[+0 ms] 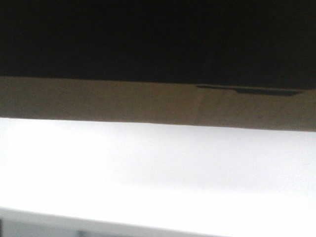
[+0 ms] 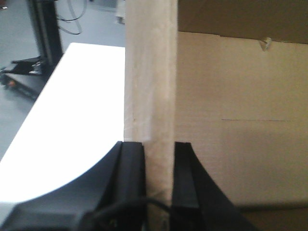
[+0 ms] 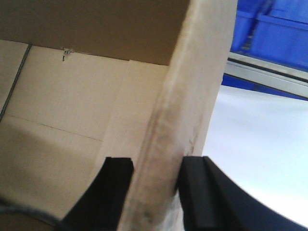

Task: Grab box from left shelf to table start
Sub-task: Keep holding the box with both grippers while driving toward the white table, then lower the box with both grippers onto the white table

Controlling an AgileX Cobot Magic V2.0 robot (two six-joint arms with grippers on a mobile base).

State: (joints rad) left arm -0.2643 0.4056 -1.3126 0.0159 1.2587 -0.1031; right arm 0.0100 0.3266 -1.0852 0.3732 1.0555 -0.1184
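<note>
**Carton pinched by both side walls, at the table**

Where it is: in the front view the box (image 1: 148,101) fills the frame from 12 o'clock, black panel above and a brown strip below. The white table (image 1: 148,168) lies at 6 o'clock. We cannot tell whether the bottom edge touches the table.

Jaws: the left gripper (image 2: 158,150) is clamped across an upright carton wall (image 2: 149,72). One finger is inside the carton and one outside, with the table at 9 o'clock and bare cardboard interior at 3 o'clock. The right gripper (image 3: 157,163) grips the opposite wall the same way. There the table is at 4 o'clock and the blue bins (image 3: 274,33) are at 1 o'clock.

Handling (our judgement):
- The interior in view looks empty, so the box is probably light for its size.
- Corrugated board is stiff edge-on but creases under a hard pinch, and the right-hand wall edge already looks scuffed.
- The matte surface should give good friction with little slip.
- The hold is best low on the wall, near a corner fold.
- Both arms must stay level, since uneven pull could fold or tear a wall.
</note>
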